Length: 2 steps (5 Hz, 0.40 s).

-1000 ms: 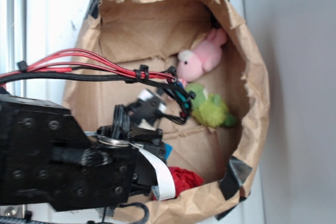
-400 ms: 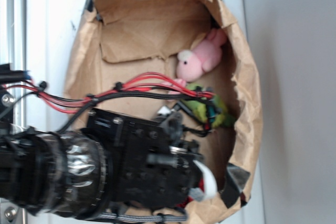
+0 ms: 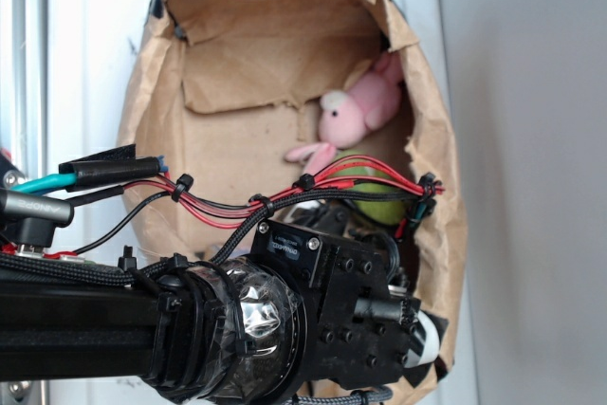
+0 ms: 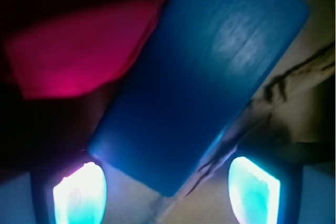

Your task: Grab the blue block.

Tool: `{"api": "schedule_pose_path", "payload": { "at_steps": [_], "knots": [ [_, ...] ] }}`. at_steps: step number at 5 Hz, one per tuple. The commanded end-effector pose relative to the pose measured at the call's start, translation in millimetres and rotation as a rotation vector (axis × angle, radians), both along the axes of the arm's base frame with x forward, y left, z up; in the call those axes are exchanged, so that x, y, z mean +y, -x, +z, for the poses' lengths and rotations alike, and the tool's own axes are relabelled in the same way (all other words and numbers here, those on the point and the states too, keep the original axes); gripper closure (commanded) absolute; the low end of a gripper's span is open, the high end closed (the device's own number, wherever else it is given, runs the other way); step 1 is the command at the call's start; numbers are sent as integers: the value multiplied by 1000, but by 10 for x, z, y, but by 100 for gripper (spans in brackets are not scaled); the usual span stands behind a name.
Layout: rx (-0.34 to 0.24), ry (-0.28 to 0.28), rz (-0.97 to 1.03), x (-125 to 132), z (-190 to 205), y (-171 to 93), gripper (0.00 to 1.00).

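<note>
The grab is not yet made, but the approach looks nearly finished. In the wrist view the blue block (image 4: 202, 77) fills most of the frame, lying flat and skewed diagonally, its lower end reaching down between the 2 glowing fingertips (image 4: 79, 192) of the gripper (image 4: 167, 192). The jaws stand wide, 1 tip at each lower corner, and neither touches the block; bare brown paper shows between each tip and the slab's edges. What is left, by my judgement, is a final descent and a squeeze, and because the slab sits at an angle to the jaws, a wrist turn might help them meet its long sides squarely.

The block lies on the floor of the paper bag (image 3: 446, 234), just beside the red wrinkly ball (image 4: 79, 51), which appears to touch or slightly overlap its upper left edge (the dim light makes this hard to settle).

From the exterior view, the bag stands open with crumpled walls, and the arm's black body and cables cover its lower half, hiding both block and ball. Higher up inside, the pink plush bunny (image 3: 356, 111) rests against the right wall, with the green plush toy (image 3: 375, 201) just below it, partly behind red wires.
</note>
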<state>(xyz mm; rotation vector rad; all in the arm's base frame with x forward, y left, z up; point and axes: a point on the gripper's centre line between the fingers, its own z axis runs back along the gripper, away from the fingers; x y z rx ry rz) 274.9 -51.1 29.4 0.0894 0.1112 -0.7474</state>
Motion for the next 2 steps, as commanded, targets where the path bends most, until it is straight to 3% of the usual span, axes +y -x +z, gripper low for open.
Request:
{"api": "schedule_pose_path", "payload": {
  "at_steps": [1,2],
  "knots": [
    [-65,67,57,92,496,-134,0],
    [-43,95,76,168,600,-149,0]
  ]
}}
